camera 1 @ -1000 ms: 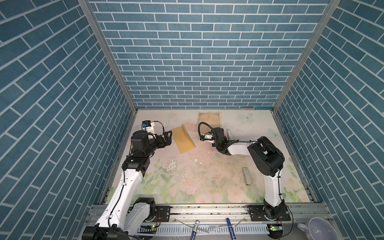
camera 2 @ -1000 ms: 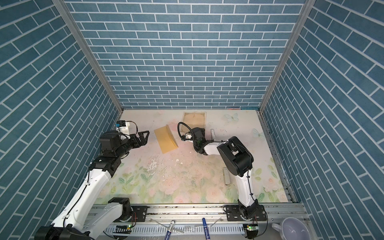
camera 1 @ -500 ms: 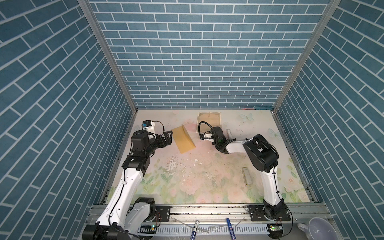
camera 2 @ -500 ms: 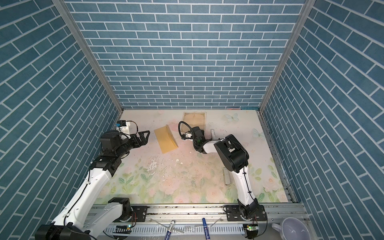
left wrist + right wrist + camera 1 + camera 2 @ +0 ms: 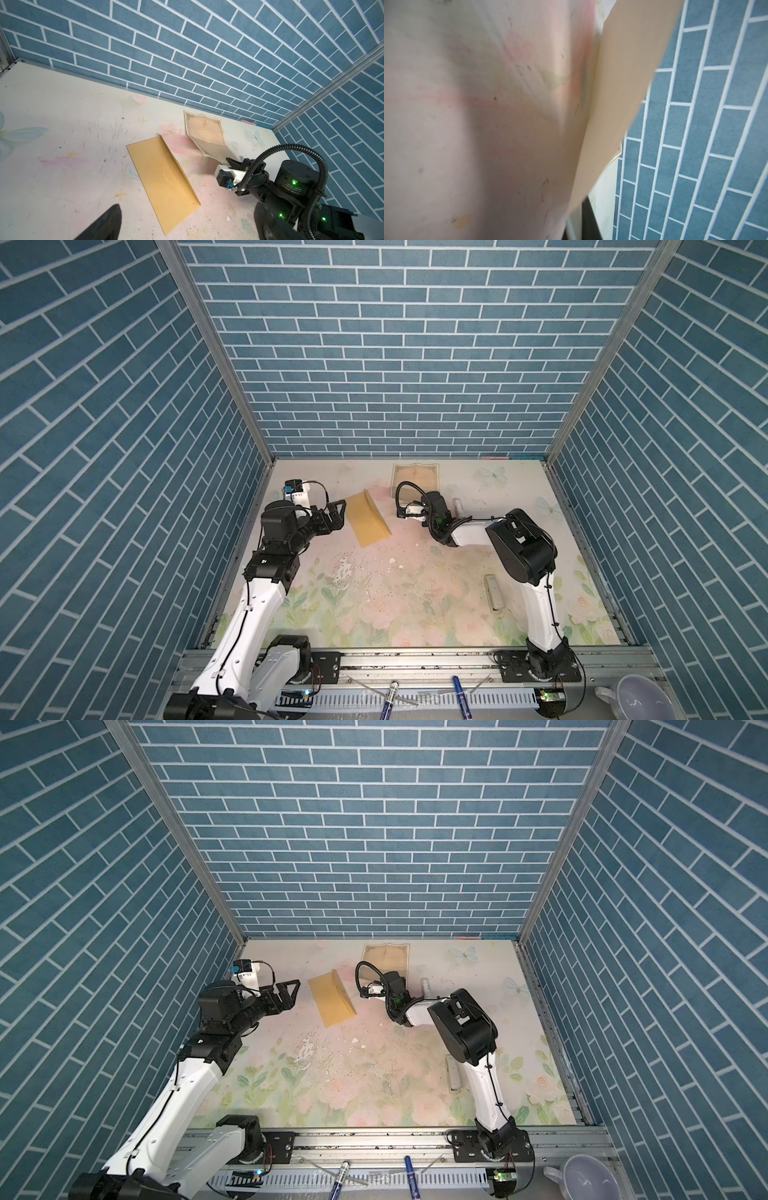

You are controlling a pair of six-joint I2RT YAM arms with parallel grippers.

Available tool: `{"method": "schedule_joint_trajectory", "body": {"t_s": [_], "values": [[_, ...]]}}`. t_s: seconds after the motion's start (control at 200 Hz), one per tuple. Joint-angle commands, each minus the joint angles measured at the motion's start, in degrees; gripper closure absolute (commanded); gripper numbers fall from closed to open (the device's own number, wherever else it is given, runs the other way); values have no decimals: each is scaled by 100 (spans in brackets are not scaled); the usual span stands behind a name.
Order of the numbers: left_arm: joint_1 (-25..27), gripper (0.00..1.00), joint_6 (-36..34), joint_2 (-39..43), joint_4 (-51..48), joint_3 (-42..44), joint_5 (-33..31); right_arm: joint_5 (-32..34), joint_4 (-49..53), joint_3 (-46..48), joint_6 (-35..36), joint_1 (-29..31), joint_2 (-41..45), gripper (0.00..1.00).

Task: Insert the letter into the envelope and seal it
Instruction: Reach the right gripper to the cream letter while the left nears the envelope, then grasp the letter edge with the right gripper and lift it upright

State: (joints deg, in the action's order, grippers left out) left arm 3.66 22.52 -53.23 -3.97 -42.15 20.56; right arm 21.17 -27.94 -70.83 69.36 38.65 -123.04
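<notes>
Left end effector (image 5: 337,515), released, just beside the envelope (image 5: 368,522) lying on the desk (image 5: 415,593); beyond the envelope, right end effector (image 5: 231,161) clenched on the near edge of the letter (image 5: 415,479). Risk: the thin sheet may buckle or slip from this shallow pinch.

A robotics lab cell — brick-print panels (image 5: 374,344) on aluminium posts (image 5: 218,356) box a floral worktop (image 5: 415,572); a rail (image 5: 415,662) along the frame's bottom carries a left arm (image 5: 253,614) and right arm (image 5: 540,614).

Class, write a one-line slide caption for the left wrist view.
Right gripper shut on one end of the letter, which curls off the table; the envelope lies apart, untouched.
</notes>
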Motion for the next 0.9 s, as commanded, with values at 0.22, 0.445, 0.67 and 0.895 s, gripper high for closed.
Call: {"method": "schedule_joint_trajectory", "body": {"t_s": [0.22,0.445,0.67,0.895], "values": [[21,0,-637,212,424,-65,555,-671,1069,-94,90,-12,1775,100],[23,0,-1197,388,1258,81,1364,-1256,3363,-527,-529,-15,2969,100],[114,0,-1692,303,1747,167,2420,-1734,5304,-1299,-1292,-15,3576,100],[685,2,-3060,351,1806,477,2825,-1940,6504,-1764,-1732,-16,3876,100]]}}
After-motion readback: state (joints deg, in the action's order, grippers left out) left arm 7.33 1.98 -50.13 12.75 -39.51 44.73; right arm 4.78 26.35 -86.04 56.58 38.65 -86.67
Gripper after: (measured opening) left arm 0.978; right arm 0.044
